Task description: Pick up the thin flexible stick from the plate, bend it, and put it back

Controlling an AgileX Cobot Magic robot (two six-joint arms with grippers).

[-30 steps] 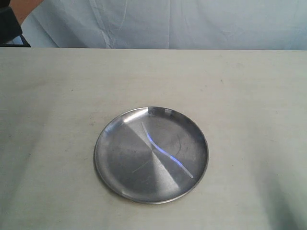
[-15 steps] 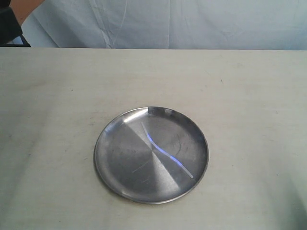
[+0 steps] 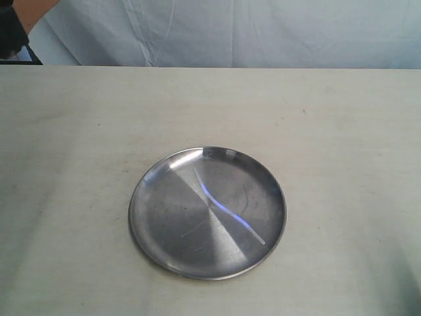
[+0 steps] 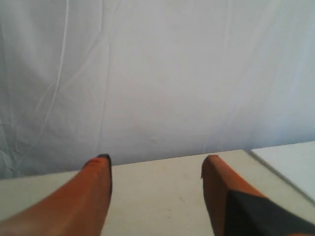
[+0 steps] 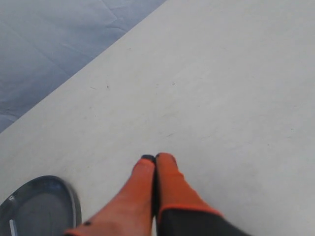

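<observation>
The round silver plate lies on the table in the exterior view. On it rests the thin flexible stick, gently wavy, running diagonally across the dish. Neither gripper shows in the exterior view. In the left wrist view my left gripper is open, its orange fingers wide apart over bare table, facing a white cloth. In the right wrist view my right gripper is shut with nothing between its fingers, above the table. The plate's rim sits at that frame's corner, apart from the fingers.
A pale table spreads around the plate. A white cloth backdrop hangs behind its far edge. Part of my left arm shows at the far left corner.
</observation>
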